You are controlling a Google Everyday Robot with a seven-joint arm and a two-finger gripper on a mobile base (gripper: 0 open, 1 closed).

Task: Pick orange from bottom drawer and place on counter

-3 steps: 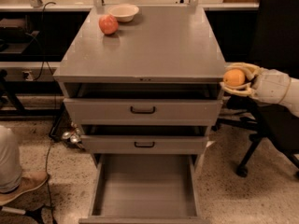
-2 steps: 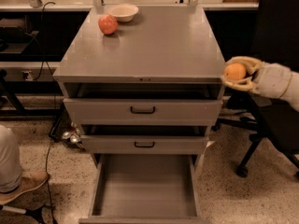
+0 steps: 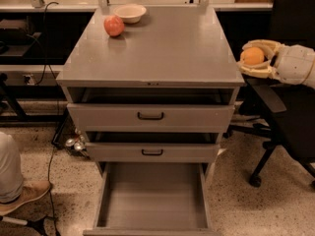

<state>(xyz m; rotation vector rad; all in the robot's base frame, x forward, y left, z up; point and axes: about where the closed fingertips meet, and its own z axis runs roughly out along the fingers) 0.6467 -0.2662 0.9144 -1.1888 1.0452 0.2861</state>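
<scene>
My gripper (image 3: 254, 58) reaches in from the right, its pale fingers shut on the small round orange (image 3: 252, 56). It holds the orange in the air just right of the counter's (image 3: 162, 48) right edge, a little above the counter's height. The bottom drawer (image 3: 153, 198) stands pulled fully out below, its flat grey floor bare.
A reddish apple-like fruit (image 3: 113, 25) and a pale bowl (image 3: 129, 13) sit at the counter's back left. Two upper drawers with black handles (image 3: 150, 116) are slightly open. A black office chair (image 3: 288, 112) stands at the right. A person's shoe (image 3: 27, 193) is at the lower left.
My gripper has lifted the orange upward and slightly left, from about the counter's height to a little above it. The drawers and the things on the counter have not moved.
</scene>
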